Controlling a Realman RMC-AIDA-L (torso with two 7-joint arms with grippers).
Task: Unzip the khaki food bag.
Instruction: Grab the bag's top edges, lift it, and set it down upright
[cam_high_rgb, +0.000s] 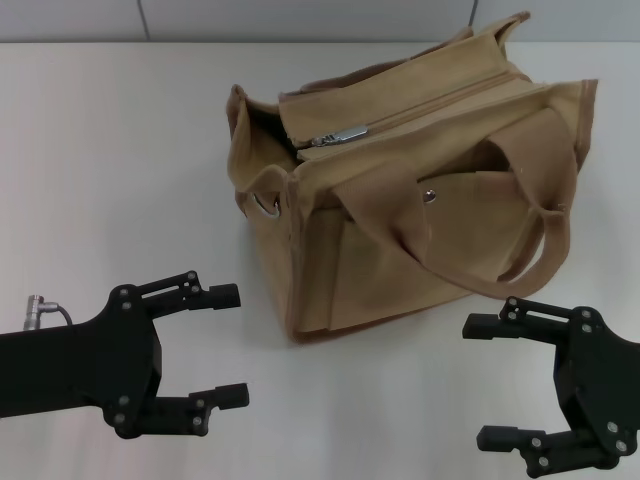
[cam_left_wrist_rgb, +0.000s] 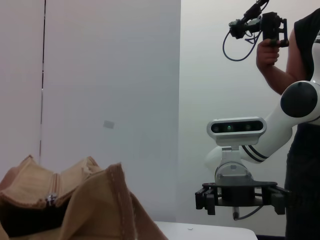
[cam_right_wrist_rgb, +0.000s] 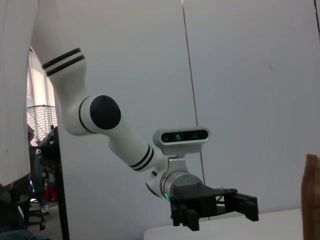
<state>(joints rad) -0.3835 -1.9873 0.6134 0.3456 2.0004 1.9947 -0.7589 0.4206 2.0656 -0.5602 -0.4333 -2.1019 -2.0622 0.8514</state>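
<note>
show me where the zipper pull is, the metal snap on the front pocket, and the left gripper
zipper pull (cam_high_rgb: 340, 134), head view, on the silver tab at the bag's top.
metal snap (cam_high_rgb: 429, 196), head view, on the round stud's face.
left gripper (cam_high_rgb: 228, 345), head view, midway between its open fingertips, near the khaki food bag (cam_high_rgb: 390, 250), just left of its lower-left corner.

Khaki food bag (mostly cropped off)

Bright, even overhead light, soft shadows under the khaki food bag, perhaps slight wrist-view blur.
</note>
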